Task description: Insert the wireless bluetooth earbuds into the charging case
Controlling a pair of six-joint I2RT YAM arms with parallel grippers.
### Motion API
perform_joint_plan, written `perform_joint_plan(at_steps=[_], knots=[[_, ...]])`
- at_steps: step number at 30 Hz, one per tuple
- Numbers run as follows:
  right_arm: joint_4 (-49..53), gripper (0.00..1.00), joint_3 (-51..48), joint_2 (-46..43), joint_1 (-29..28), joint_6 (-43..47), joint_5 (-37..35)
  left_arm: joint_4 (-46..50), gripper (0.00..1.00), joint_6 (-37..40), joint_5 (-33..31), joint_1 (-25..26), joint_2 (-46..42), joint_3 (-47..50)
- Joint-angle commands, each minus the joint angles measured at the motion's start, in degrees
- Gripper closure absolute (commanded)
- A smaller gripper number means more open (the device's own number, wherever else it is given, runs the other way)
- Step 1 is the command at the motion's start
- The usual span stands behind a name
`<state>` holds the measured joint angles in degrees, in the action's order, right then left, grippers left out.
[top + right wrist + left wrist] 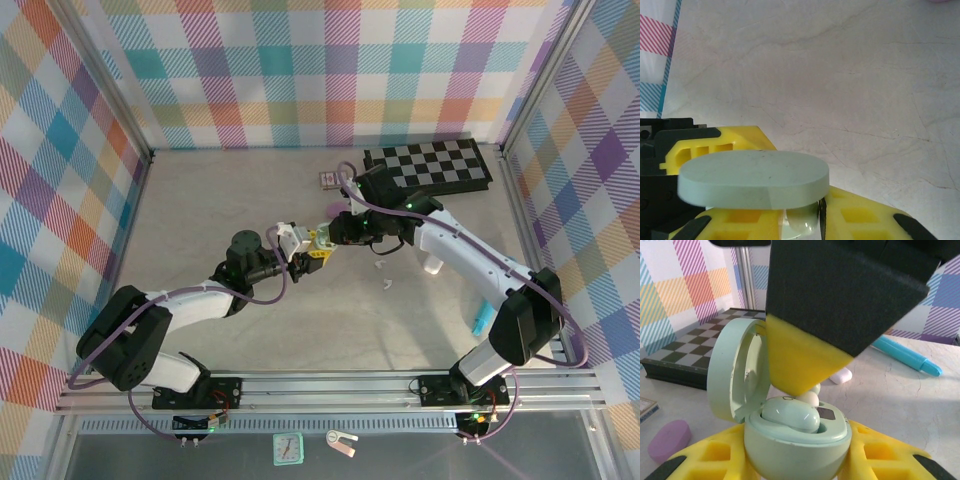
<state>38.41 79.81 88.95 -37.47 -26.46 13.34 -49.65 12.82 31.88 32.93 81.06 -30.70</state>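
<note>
- The left fingers (715,452) are clenching the mint charging case (790,445) from both sides, its lid (727,370) standing open to the left.
- A mint earbud (790,415) is lying seated in the case.
- The right fingers (800,365) are pinching a pale earbud (809,399), reaching down into the case just behind it.
- A teal stick (905,355) is lying on the tabletop (890,405) farther right.

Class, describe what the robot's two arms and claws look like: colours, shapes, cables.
Both the left arm and right arm have white shells with black joints and a loose purple cable. The left claw and right claw have chunky yellow fingers with hollowed pockets.
</note>
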Motion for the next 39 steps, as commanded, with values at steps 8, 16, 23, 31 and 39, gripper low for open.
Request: perform_joint_plan(at_steps=[8, 16, 23, 31, 39], knots=[[0.3, 0.78, -1.0, -0.1, -0.4, 1.8, 0.5, -3.7, 0.68, -0.8, 0.7, 0.4, -0.2, -1.9], [1.5, 0.75, 0.0, -0.4, -0.8, 3.2, -0.1, -5.0, 0.68, -1.4, 1.0, 0.4, 0.9, -2.1], [1.1, 0.74, 0.5, -0.5, -1.1, 3.5, 0.5, -5.0, 0.68, -1.5, 1.1, 0.4, 1.3, -2.4], [0.5, 0.69, 0.6, -1.1, -1.1, 4.0, 1.8, -5.8, 0.68, -1.8, 1.3, 0.3, 2.3, -2.6], [-0.3, 0.68, 0.7, -2.1, -1.1, 3.9, 1.2, -5.8, 0.68, -1.7, 1.3, 0.4, 2.4, -2.8]])
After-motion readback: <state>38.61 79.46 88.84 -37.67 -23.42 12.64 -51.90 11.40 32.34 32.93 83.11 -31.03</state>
